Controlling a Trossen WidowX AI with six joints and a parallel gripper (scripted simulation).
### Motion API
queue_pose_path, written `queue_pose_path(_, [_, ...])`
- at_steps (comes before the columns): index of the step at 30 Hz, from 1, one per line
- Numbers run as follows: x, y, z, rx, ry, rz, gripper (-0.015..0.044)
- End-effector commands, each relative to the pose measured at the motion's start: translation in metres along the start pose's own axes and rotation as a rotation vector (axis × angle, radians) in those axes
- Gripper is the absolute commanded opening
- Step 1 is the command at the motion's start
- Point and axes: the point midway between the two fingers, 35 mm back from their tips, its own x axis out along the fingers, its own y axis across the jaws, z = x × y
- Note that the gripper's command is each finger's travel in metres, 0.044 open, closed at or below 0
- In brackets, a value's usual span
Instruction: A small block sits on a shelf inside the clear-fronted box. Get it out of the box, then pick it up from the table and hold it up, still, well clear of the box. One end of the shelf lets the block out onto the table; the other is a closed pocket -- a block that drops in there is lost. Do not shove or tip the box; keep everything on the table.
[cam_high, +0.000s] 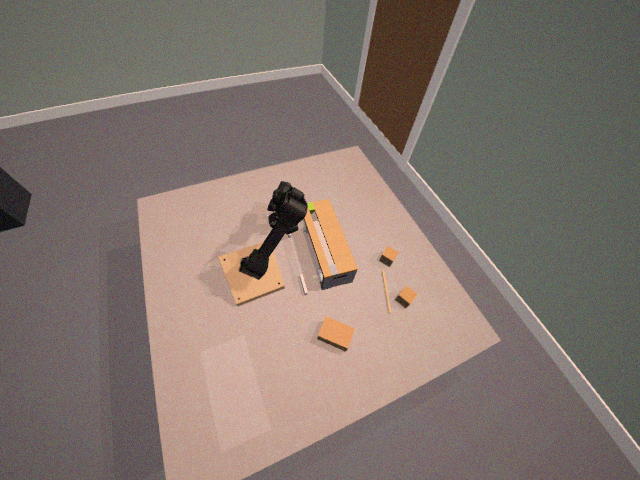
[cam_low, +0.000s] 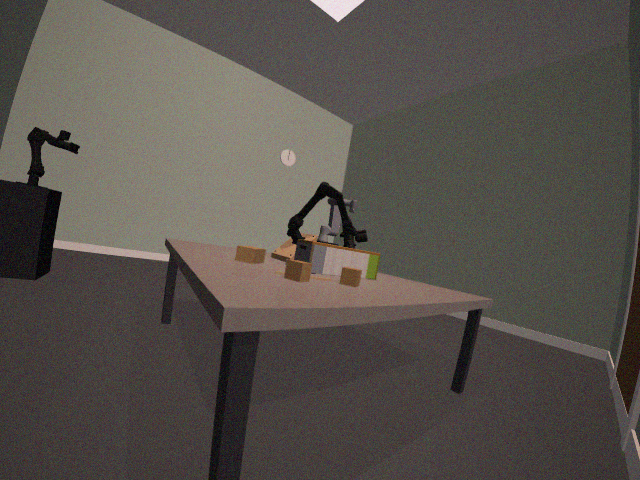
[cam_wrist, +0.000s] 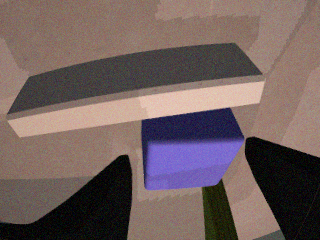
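Tan table (cam_high: 423, 330) has the blue block (cam_wrist: 190, 150) sitting out on it by the green end of the box (cam_high: 330, 242), so the claw (cam_wrist: 190, 190) hangs over it, roughly two-thirds open and empty, fingers either side, probably lining up a grab.

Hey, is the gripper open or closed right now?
Open. In the wrist view both dark fingers stand apart on either side of the blue block, not touching it.

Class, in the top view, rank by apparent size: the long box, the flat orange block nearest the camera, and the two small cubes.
1. Long box
2. Flat orange block
3. The two small cubes, which look alike, so unranked.
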Motion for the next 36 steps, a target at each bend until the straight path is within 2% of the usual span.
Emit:
queue_pose_path(1, [0.005,0.004,0.005,-0.013,-0.001,0.01,0.0285])
queue_pose_path(2, [0.005,0.004,0.005,-0.013,-0.001,0.01,0.0285])
queue_pose_path(8, [0.005,0.004,0.005,-0.013,-0.001,0.01,0.0127])
queue_pose_path(12, [0.005,0.004,0.005,-0.013,-0.001,0.01,0.0101])
queue_pose_path(16, [-0.008,0.002,-0.002,-0.01,-0.002,0.007,0.0])
queue_pose_path(23, [-0.048,0.0,-0.02,-0.004,-0.002,0.004,0.0])
queue_pose_path(36, [-0.078,0.014,-0.034,-0.136,-0.005,-0.06,0.0])
